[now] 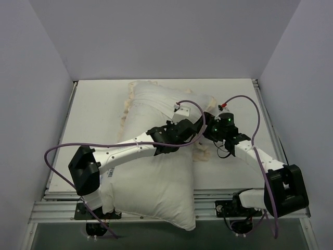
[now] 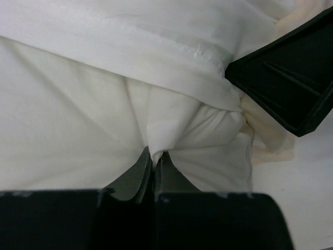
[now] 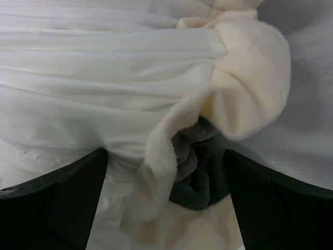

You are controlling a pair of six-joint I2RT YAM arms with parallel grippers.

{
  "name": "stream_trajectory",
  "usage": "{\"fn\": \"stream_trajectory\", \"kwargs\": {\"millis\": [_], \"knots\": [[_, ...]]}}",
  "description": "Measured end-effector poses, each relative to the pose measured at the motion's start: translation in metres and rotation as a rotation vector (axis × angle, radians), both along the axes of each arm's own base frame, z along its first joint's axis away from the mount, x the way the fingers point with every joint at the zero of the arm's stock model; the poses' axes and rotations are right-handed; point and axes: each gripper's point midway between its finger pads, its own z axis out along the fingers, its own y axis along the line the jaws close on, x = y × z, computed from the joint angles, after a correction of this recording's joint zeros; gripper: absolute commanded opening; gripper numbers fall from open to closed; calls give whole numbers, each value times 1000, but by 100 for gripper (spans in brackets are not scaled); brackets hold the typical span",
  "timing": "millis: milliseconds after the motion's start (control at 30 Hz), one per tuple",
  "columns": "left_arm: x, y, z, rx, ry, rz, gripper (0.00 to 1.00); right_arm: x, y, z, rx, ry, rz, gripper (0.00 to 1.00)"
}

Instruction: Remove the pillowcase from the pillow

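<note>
L gripper [image 2: 154,156] clamped on a fold of the pillow [image 1: 151,182] to anchor it, we reckon, while R gripper [image 3: 165,156], jaws apart, straddles the pillowcase [image 3: 250,73], bunched round the pillow's far half, ready to tug.

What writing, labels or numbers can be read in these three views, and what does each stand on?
Nothing reads legibly.
Dark print on the white link of the left arm, top view: too small to read.
Pillow and pillowcase: no label or print shows in any view.
Both wrist views: no text at all.
</note>
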Motion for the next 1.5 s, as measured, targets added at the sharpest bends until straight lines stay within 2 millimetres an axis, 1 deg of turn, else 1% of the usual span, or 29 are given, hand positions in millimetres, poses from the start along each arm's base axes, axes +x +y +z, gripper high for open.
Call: {"fn": "stream_trajectory", "kwargs": {"millis": [67,100,167,200,233,267,367,433,633,733,900,967,1033,1100,1233,1300,1367,1500], "knots": [[0,0,-1,-17,-1,5,2,3,3,-1,15,-14,9,75],[0,0,-2,-25,-1,7,2,4,5,0,22,-21,12,57],[-1,1,-1,-45,2,9,2,9,6,3,33,-43,16,32],[-2,1,-1,-56,4,10,2,11,7,4,39,-52,19,12],[-3,1,0,-67,6,9,2,13,7,6,43,-65,21,1],[-4,2,1,-81,10,8,2,15,7,7,49,-68,20,0],[-9,2,7,-121,23,-2,2,20,6,10,57,-70,21,0],[-12,4,13,-141,32,-12,2,29,2,14,55,-76,11,0],[-30,9,39,-205,60,-68,2,68,-31,33,34,-65,-80,0],[-42,16,57,-262,62,-99,2,84,-50,51,19,-69,-125,0],[-62,36,83,-338,62,-135,2,108,-81,95,-28,-122,-225,0],[-71,43,91,-368,64,-155,2,115,-91,108,-56,-147,-267,0],[-83,48,96,-397,77,-189,2,118,-104,115,-85,-161,-317,0],[-95,52,95,-410,104,-226,2,122,-122,118,-122,-173,-387,0],[-125,56,88,-419,185,-313,2,124,-180,119,-206,-180,-570,0],[-135,57,86,-425,215,-343,2,122,-198,122,-224,-186,-622,0],[-139,58,84,-425,230,-349,2,118,-201,132,-224,-212,-640,0],[-135,55,76,-403,234,-337,2,100,-187,147,-220,-269,-629,0]]}}
